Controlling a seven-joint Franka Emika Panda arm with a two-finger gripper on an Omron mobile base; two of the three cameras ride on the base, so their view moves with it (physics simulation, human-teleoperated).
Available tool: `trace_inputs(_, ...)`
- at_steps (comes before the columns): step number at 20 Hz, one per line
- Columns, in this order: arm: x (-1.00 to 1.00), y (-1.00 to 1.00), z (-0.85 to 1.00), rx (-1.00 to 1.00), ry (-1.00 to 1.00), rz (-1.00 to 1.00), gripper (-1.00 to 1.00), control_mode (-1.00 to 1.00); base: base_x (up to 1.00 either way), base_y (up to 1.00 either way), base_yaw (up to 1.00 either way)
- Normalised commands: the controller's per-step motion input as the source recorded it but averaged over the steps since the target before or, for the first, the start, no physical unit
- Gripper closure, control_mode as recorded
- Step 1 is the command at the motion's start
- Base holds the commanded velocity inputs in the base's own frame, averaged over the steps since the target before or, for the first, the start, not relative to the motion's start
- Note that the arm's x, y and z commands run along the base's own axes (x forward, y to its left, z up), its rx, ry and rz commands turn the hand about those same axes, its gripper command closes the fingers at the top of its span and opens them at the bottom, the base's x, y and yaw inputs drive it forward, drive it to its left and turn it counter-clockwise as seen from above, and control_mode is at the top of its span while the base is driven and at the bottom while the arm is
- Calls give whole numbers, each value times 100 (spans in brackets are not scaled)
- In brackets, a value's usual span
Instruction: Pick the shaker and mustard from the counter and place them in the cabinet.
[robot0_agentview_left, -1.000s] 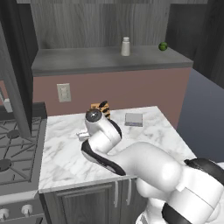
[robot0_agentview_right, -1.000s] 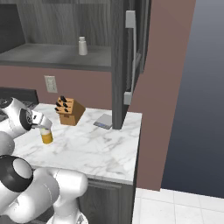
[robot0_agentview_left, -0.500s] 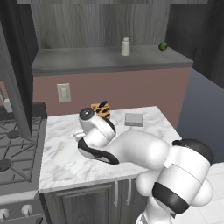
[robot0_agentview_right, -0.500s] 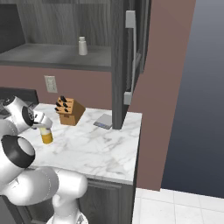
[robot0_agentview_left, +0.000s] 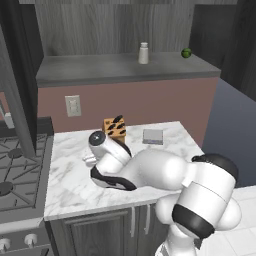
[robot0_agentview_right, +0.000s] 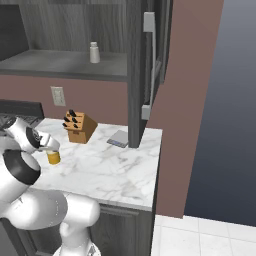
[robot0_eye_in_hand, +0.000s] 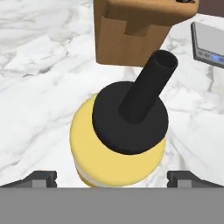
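The mustard (robot0_eye_in_hand: 117, 144) stands upright on the counter (robot0_agentview_right: 110, 175), and bare marble lies open to both sides of it. Just behind the mustard the knife block (robot0_eye_in_hand: 135, 33) blocks the way, with a flat grey scale (robot0_eye_in_hand: 209, 41) further off beside it. The wide-spread jaws flank the mustard with a gap on each side. Above, the shaker (robot0_agentview_left: 143, 53) stands on the cabinet (robot0_agentview_left: 125, 67) shelf, amid free board.

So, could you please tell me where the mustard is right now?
The mustard stands on the counter, just in front of the knife block, directly beneath the open pincer.
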Motion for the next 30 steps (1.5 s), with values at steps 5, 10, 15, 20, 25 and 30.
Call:
trace_inputs(5, 0, -1, -17, 1, -20, 0, -100, -100, 0, 0, 0)
trace_inputs(10, -1, -2, -19, 3, -23, 0, -100, -100, 0, 0, 0)
trace_inputs(15, 13, -3, -21, 1, -17, 0, -100, -100, 0, 0, 0)
trace_inputs(20, 32, -1, -30, 0, -14, 0, -100, -100, 0, 0, 0)
trace_inputs(25, 25, 0, -25, 0, -12, 0, 100, -100, 0, 0, 0)
trace_inputs(30, -3, 4, 13, 0, 0, -2, 100, -100, 0, 0, 0)
